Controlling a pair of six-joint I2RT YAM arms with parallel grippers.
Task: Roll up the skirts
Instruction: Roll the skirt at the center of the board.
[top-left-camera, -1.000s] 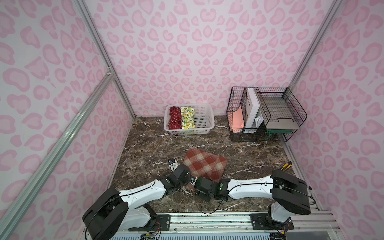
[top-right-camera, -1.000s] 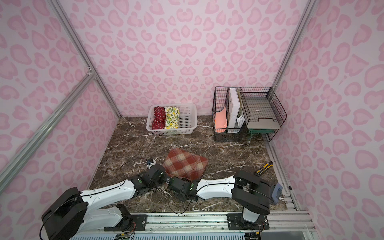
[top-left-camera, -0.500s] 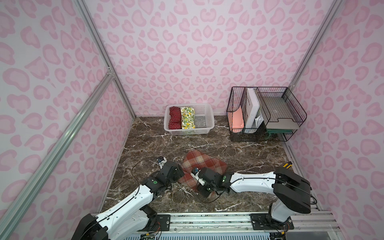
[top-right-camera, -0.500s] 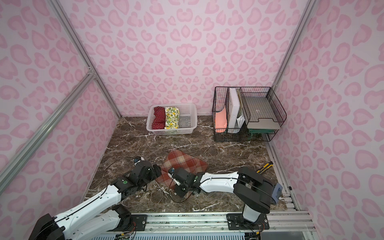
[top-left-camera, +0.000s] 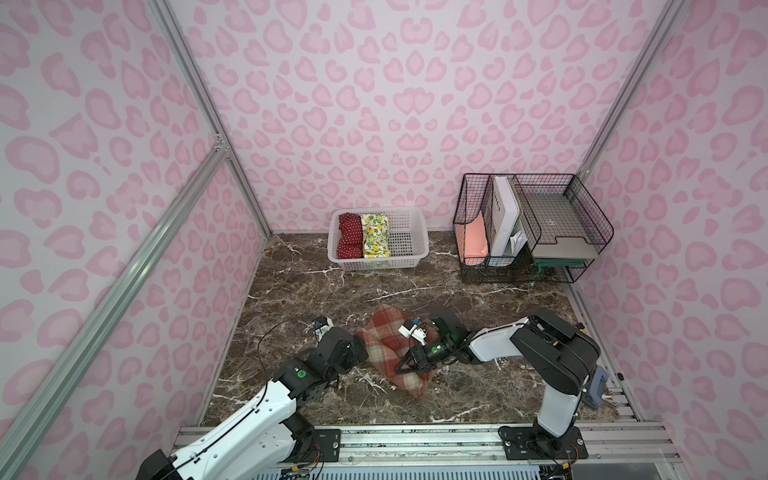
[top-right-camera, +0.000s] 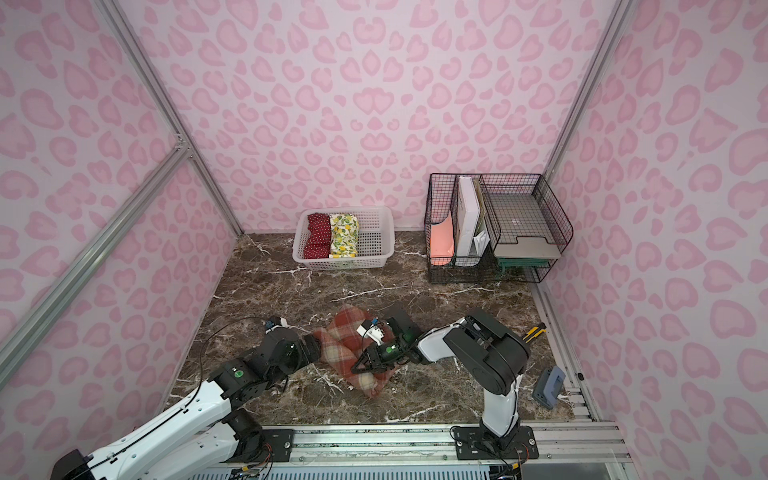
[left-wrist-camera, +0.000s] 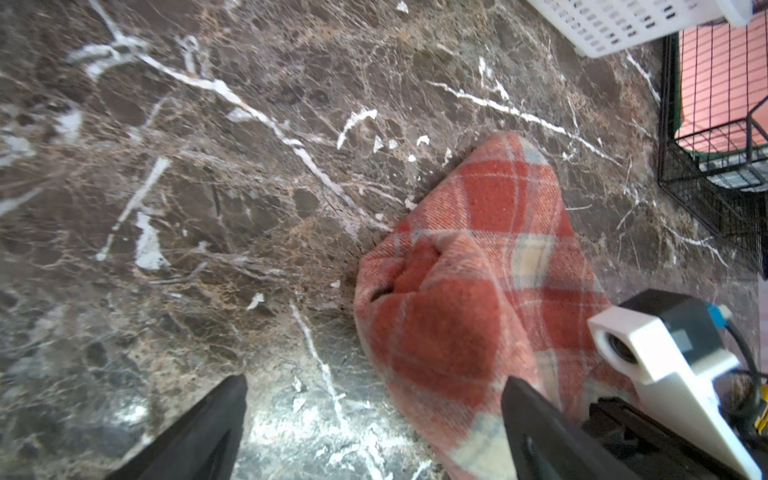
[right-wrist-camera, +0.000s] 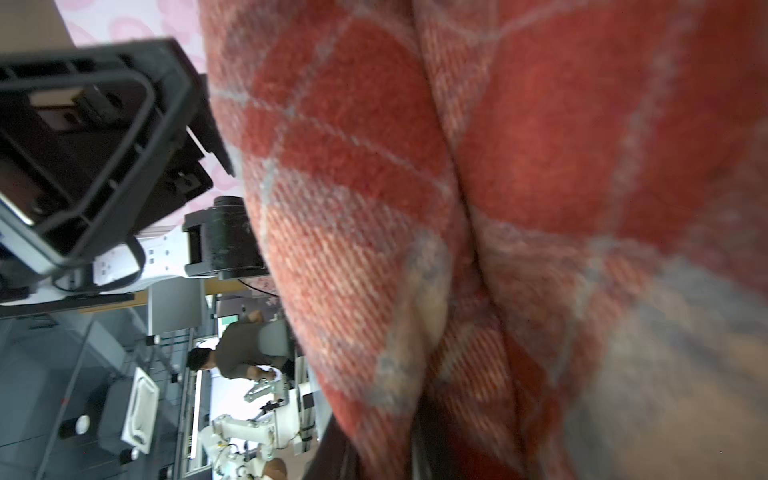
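Observation:
The rust-red and cream plaid skirt (top-left-camera: 380, 332) (top-right-camera: 347, 332) lies bunched and partly rolled on the marble table, near the front. My right gripper (top-left-camera: 402, 368) (top-right-camera: 358, 366) reaches in from the right and is shut on a fold of it; in the right wrist view the plaid skirt (right-wrist-camera: 519, 187) fills the frame and runs down between the jaws (right-wrist-camera: 415, 457). My left gripper (top-left-camera: 360, 348) (left-wrist-camera: 374, 419) stands open at the skirt's left end, one finger (left-wrist-camera: 536, 424) above the cloth. The red polka-dot skirt (top-left-camera: 349, 237) and the lemon-print skirt (top-left-camera: 375, 235) lie rolled in the white basket (top-left-camera: 415, 249).
A black wire desk organizer (top-left-camera: 532, 232) with folders and trays stands at the back right. A blue-grey object (top-left-camera: 596, 386) lies by the right front rail, with a yellow-handled tool (top-right-camera: 534, 332) by the right wall. Pink patterned walls close in three sides.
My left gripper opened, let go of the plaid skirt and drew back to the left. My right gripper shut on a fold and lifted it a little as it turned, bunching the skirt.

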